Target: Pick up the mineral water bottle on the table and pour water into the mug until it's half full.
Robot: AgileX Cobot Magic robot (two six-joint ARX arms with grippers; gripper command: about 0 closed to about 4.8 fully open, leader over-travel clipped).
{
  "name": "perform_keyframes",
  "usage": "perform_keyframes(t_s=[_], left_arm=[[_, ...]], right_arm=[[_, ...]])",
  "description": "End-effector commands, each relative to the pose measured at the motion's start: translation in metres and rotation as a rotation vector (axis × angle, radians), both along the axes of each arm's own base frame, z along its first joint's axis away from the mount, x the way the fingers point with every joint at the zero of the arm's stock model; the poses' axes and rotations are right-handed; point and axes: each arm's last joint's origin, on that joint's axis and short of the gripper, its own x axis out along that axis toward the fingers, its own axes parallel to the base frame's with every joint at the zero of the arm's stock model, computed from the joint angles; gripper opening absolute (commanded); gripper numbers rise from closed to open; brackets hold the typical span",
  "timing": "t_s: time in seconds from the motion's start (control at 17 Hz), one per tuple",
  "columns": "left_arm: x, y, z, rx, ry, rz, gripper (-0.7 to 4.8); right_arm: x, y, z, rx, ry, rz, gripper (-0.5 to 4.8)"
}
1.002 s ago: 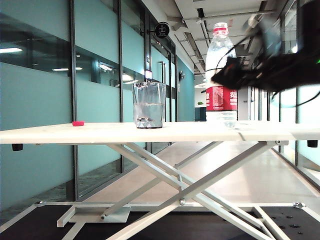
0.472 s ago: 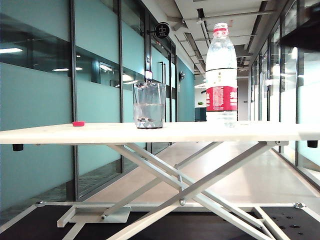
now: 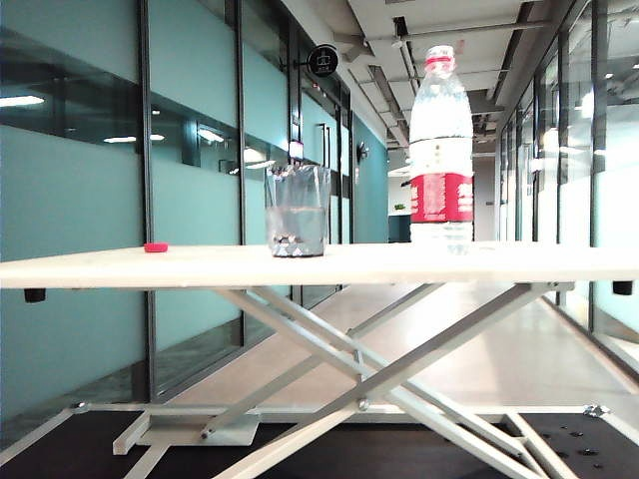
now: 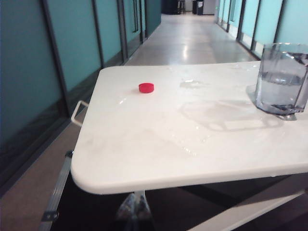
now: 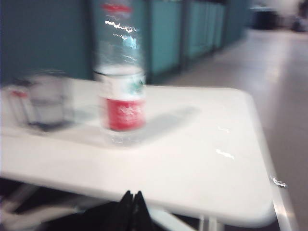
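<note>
The mineral water bottle (image 3: 441, 150) (image 5: 120, 96) stands upright and uncapped on the white table (image 3: 399, 261), with nothing holding it. To its left stands the clear mug (image 3: 298, 212) (image 4: 283, 79) (image 5: 43, 101) with water in its lower part. Neither arm shows in the exterior view. My left gripper (image 4: 136, 209) hangs shut and empty higher than the table top, off the end where the cap lies. My right gripper (image 5: 132, 197) is also shut and empty, raised in front of the table's other end, well back from the bottle.
A small red cap (image 3: 155, 246) (image 4: 146, 87) lies on the table far to the left of the mug. A few wet patches (image 4: 192, 84) shine on the top near the mug. White crossed legs (image 3: 379, 369) stand under the table.
The right arm, which was at the bottle with its jaws wide, has drawn back out of the exterior view and shut. The bottle and mug have not moved.
</note>
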Motion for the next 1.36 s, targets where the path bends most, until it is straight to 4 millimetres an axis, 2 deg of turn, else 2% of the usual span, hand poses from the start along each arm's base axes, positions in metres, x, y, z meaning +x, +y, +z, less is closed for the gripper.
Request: perform_keyframes(t_s=[0.06, 0.18, 0.35, 0.41, 0.71, 1.36], left_arm=[[0.001, 0.001, 0.001, 0.019, -0.009, 0.041, -0.05], [0.000, 0.005, 0.002, 0.022, -0.020, 0.158, -0.05], [0.000, 0.004, 0.004, 0.022, -0.038, 0.154, -0.05], [0.000, 0.004, 0.004, 0.022, -0.038, 0.154, -0.05], [0.000, 0.004, 0.004, 0.022, -0.038, 0.154, -0.05], [0.000, 0.004, 0.004, 0.022, -0.038, 0.154, -0.05]], right_arm=[[0.002, -0.003, -0.003, -0.008, 0.018, -0.098, -0.06], [0.005, -0.003, -0.012, 0.009, -0.053, -0.126, -0.06], [0.008, -0.001, -0.022, 0.002, -0.072, -0.079, -0.06], [0.008, -0.002, -0.022, -0.042, -0.082, -0.095, -0.06], [0.009, -0.012, -0.020, -0.045, -0.101, -0.148, -0.06], [0.009, -0.013, -0.020, -0.048, -0.100, -0.150, -0.05]])
